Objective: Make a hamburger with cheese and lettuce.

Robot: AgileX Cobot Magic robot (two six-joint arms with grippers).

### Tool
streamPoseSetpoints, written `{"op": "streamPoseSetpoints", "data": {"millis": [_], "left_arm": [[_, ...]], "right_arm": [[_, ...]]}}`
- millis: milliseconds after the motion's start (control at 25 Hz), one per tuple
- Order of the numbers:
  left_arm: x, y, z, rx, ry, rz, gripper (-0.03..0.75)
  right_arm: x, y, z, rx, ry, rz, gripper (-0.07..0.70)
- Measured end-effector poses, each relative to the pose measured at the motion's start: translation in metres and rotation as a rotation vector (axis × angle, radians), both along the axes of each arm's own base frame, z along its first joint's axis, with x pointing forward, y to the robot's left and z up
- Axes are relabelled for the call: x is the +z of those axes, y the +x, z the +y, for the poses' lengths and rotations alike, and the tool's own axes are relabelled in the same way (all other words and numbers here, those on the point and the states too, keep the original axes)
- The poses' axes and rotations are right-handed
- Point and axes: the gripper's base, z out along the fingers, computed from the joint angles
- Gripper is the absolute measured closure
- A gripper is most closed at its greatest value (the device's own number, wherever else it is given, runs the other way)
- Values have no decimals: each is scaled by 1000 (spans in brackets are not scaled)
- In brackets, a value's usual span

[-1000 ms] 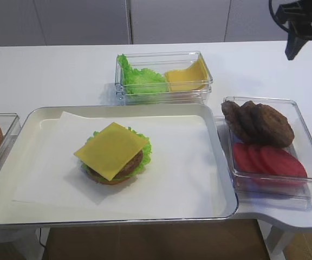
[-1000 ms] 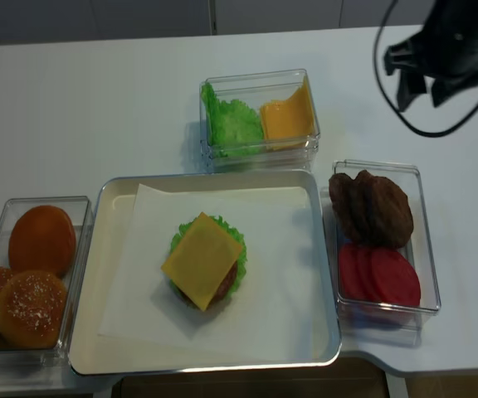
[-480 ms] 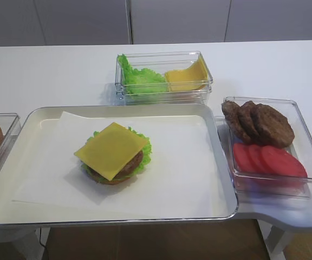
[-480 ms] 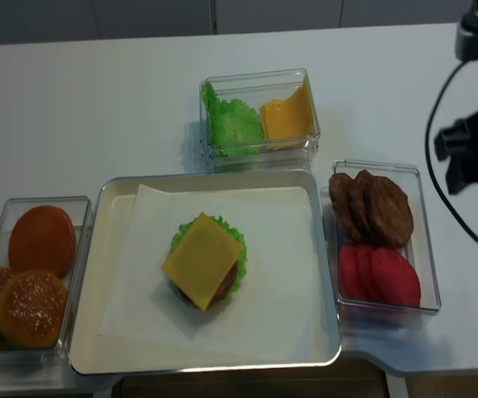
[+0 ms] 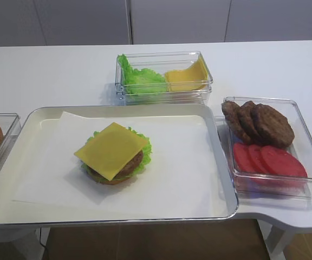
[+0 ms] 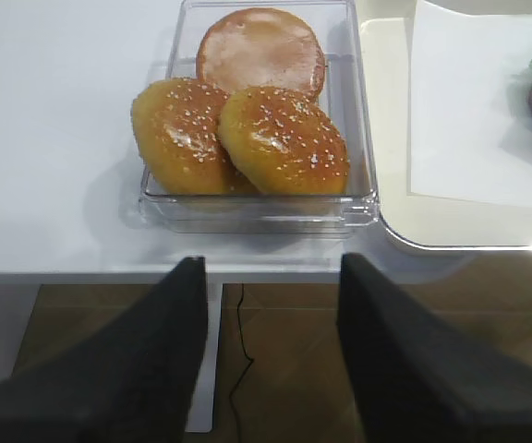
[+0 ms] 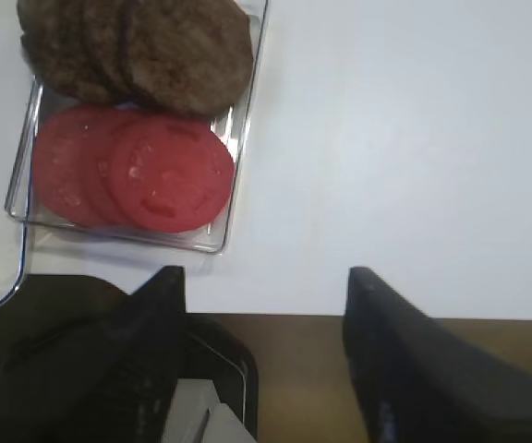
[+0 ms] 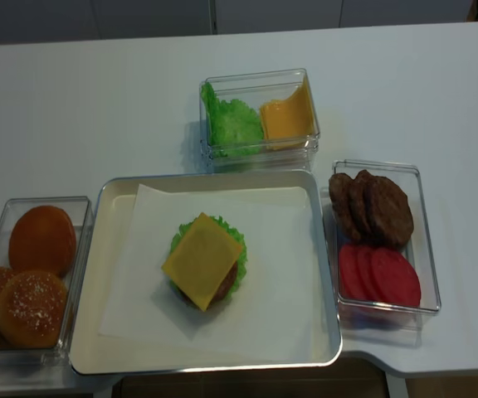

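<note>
The hamburger (image 5: pixel 115 161) sits on a sheet of white paper (image 5: pixel 172 162) in the metal tray (image 5: pixel 221 162), at about the tray's middle. Its bun base, frilly lettuce (image 5: pixel 144 154) rim and dark patty are stacked. A square slice of cheese (image 5: pixel 111 149) lies flat on top, turned cornerwise, with corners overhanging the patty.

Beyond the tray stands a clear box (image 5: pixel 164 77) holding loose green leaves on its left and a bent pile of yellow slices on its right. To the right of the tray, a second clear box (image 8: pixel 382 236) holds overlapping brown patties (image 8: pixel 372 207) at the far end and red tomato slices (image 8: pixel 380 276) at the near end. To the left of the tray, a third box (image 6: pixel 257 120) holds two seeded bun tops and one plain bun.

The right gripper (image 7: pixel 266 305) hangs above the near table edge, just right of the tomato box, fingers spread wide and holding nothing. The left gripper (image 6: pixel 271 305) hangs off the near edge by the bun box, fingers apart and nothing between them. The fingertips themselves are in plain view, with a clear gap between them.
</note>
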Motion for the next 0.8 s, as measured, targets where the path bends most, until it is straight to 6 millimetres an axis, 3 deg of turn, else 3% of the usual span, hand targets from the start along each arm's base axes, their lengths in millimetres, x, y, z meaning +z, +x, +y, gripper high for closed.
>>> {"op": "streamPoseSetpoints", "data": {"millis": [360,800], "left_arm": [[0,0,0,0,0,0,371],[0,0,0,0,0,0,371]], "right_arm": [[-7,-76,-4,23,48,-168,223],[-31,-136,-8,39,79,-341,223]]}}
